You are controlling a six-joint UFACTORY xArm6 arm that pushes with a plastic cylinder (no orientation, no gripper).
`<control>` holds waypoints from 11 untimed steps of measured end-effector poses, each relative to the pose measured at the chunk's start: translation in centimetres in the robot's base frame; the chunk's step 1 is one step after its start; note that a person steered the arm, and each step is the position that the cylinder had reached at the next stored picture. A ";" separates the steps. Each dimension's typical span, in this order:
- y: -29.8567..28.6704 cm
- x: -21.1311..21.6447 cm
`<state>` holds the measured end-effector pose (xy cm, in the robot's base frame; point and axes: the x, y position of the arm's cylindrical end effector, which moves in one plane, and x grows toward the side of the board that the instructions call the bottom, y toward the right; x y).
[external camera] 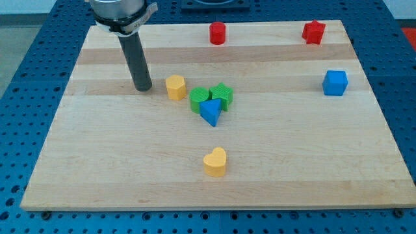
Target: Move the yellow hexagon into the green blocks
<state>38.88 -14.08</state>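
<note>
The yellow hexagon (175, 86) stands on the wooden board just left of centre. Two green blocks sit close to its right: a green round block (199, 99) and a green star-like block (222, 95), touching each other. A small gap separates the hexagon from the green round block. My tip (142, 88) rests on the board to the left of the hexagon, a short gap away, roughly level with it.
A blue triangle (210, 111) touches the green blocks from below. A yellow heart (215, 162) lies toward the view's bottom. A red cylinder (217, 33) and a red star (313, 32) sit near the top edge. A blue cube (335, 82) is at the right.
</note>
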 end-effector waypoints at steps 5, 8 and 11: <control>7.4 1.4; 5.6 -1.2; 7.9 -1.3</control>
